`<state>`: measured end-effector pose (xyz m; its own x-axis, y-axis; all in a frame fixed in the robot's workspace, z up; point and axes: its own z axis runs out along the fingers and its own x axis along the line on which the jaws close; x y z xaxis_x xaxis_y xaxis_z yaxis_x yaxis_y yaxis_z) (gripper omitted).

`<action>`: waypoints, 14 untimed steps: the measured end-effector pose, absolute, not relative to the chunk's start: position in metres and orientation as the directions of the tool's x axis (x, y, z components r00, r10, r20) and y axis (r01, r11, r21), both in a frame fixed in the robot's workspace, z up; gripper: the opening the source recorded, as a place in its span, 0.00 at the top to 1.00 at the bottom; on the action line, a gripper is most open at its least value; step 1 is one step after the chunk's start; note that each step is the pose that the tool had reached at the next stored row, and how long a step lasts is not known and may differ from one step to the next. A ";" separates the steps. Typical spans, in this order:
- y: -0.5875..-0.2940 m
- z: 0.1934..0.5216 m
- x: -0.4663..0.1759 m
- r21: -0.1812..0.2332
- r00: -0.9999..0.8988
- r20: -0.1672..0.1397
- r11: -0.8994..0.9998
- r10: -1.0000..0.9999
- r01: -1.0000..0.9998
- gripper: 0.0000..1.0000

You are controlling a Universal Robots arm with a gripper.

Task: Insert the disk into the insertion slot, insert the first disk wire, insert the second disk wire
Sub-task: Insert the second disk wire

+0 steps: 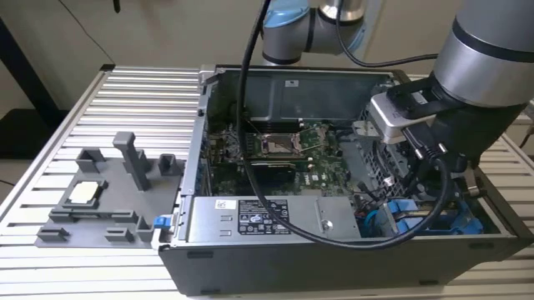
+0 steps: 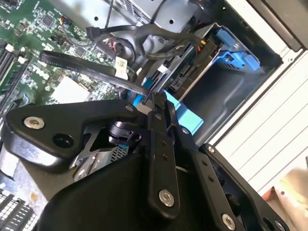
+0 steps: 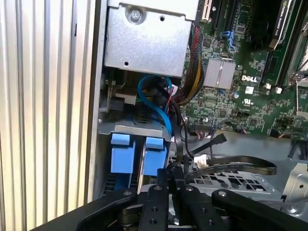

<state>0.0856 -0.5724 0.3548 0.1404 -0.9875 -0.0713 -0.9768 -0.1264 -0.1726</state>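
My gripper (image 3: 171, 174) reaches down into the open computer case at the exterior view's right. Its fingers (image 2: 155, 103) are shut on the end of a flat black disk wire (image 2: 82, 67), which loops away over the board (image 3: 240, 166). Just past the fingertips sits one disk, between the two blue tabs of its holder in the grey drive cage, the insertion slot (image 3: 137, 129). The blue tabs also show in the exterior view (image 1: 411, 220). A blue wire (image 3: 156, 98) curls above the disk.
The green motherboard (image 1: 284, 162) with its silver processor socket (image 1: 276, 145) fills the case's middle. A grey power supply box (image 1: 267, 219) lies along the front wall. Left of the case, a grey fixture (image 1: 100, 200) stands on the slatted table (image 1: 125, 106).
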 end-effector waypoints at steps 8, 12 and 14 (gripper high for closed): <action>-0.572 0.354 0.110 -0.068 0.132 -0.082 -0.127 -0.988 -0.990 0.84; -0.572 0.354 0.125 -0.029 0.129 -0.087 -0.127 -0.988 -0.992 0.84; -0.573 0.354 0.132 -0.012 0.128 -0.090 -0.127 -0.988 -0.992 0.84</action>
<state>0.1323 -0.5726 0.3539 0.1275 -0.9878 -0.0895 -0.9918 -0.1269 -0.0124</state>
